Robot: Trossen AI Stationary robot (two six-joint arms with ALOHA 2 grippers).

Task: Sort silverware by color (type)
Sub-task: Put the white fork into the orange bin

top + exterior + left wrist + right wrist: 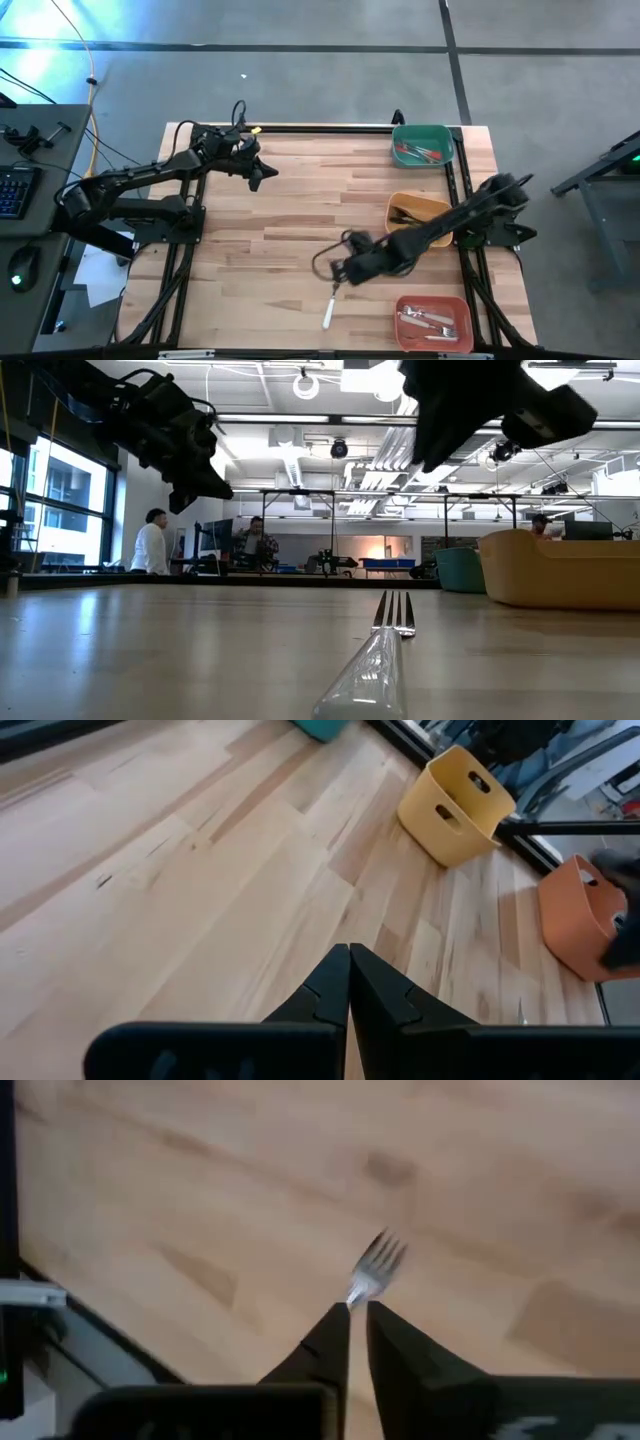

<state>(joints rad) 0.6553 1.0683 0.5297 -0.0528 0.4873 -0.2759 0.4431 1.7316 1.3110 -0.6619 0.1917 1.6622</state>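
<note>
One white-handled fork (329,309) is left loose on the worktop (290,200), near the front edge, tines pointing toward my right gripper (338,272). That gripper hovers just above the tine end; in the right wrist view the fingers (325,1342) are nearly together with only a thin gap, nothing between them, and the fork head (375,1265) sits just past the tips. So not grasping yet. My left gripper (262,172) is parked clenched and empty over the far left part of the worktop, well apart from the fork. Bins: green bin (422,144) at the far right holds red-handled pieces, yellow bin (415,212) in the middle has dark-handled ones I think, orange bin (433,320) at the near right holds pale or white-handled ones, so the fork likely goes there. Step in hand, as I judge it: pick the last fork. To do it well: open the gripper wider first, shift back along the handle so I grab the neck or handle, not the tines, line the fingers across the handle, come straight down until they straddle it, close firmly. Thin flat fork on wood can slip or spin, so go slowly and check that it lifts before swinging to the orange bin.
</note>
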